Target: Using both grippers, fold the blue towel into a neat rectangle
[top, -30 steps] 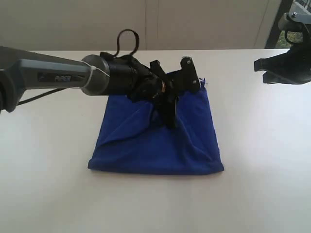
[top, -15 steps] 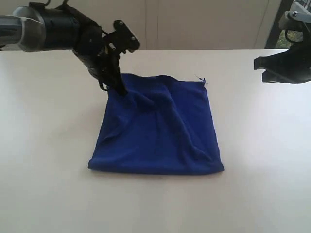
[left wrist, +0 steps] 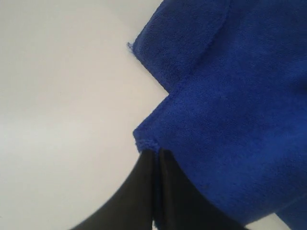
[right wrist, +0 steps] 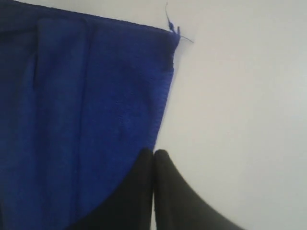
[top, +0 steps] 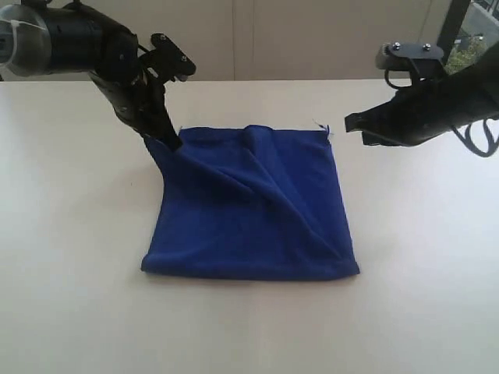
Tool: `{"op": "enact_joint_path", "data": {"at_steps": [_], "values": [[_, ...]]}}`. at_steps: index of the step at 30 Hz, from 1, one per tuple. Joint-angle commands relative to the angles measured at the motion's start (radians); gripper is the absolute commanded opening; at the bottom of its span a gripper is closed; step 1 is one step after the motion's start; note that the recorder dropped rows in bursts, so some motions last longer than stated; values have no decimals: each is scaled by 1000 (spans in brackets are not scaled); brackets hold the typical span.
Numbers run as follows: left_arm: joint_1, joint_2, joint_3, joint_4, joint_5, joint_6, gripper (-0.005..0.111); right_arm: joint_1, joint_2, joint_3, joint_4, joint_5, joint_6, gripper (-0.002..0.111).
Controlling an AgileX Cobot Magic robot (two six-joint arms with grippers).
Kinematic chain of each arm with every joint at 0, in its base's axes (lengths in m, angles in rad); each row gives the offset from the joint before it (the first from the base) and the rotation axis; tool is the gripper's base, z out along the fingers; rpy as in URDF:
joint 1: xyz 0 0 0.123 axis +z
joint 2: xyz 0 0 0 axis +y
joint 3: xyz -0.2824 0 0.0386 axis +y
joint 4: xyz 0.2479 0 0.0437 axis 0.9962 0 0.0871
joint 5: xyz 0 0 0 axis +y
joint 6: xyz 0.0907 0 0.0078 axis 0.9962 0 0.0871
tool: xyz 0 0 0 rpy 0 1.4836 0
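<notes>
Moving away from the middle of the towel (top: 249, 214), the left fingers (top: 162, 131) are now standing at its far left corner, and the right arm (top: 437, 101) is coming in from the right side toward the far right corner.

The towel is lying in the middle of the table (top: 78, 296), already doubled into a rough square. A raised crease (top: 292, 202) is running slantwise from the far edge toward the near right corner, so the upper layer is not lying flat yet.

The left fingers (left wrist: 139, 191) are clenching on the corner of the upper layer of the towel (left wrist: 230, 120). I think they are holding it there to pull this layer tight and bring it over the corner below. In the left wrist view the two corners are not meeting: the lower one is showing further out on the table (left wrist: 57, 96).

The right fingers (right wrist: 182, 201) are pressing together and grasping nothing. They are hanging over the right hem of the towel (right wrist: 86, 120), near the corner with the loose thread (right wrist: 170, 21). They seem to be getting ready to press or take this corner, so that both sides can be stretched together and the crease removed. To take it, they would first need to open.
</notes>
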Motion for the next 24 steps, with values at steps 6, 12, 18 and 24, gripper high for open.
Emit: {"op": "enact_joint_path", "data": {"at_steps": [6, 12, 18, 24], "values": [[2, -8, 4, -83, 15, -10, 0, 49, 176, -291, 105, 227, -148, 0], [2, -8, 4, -107, -3, -43, 0, 49, 337, -474, 162, 252, -174, 0], [2, -4, 4, -149, -27, -44, 0, 49, 487, -599, 292, 214, -240, 4], [2, 40, 4, -157, -55, -44, 0, 55, 607, -712, 335, 226, -242, 23]]}}
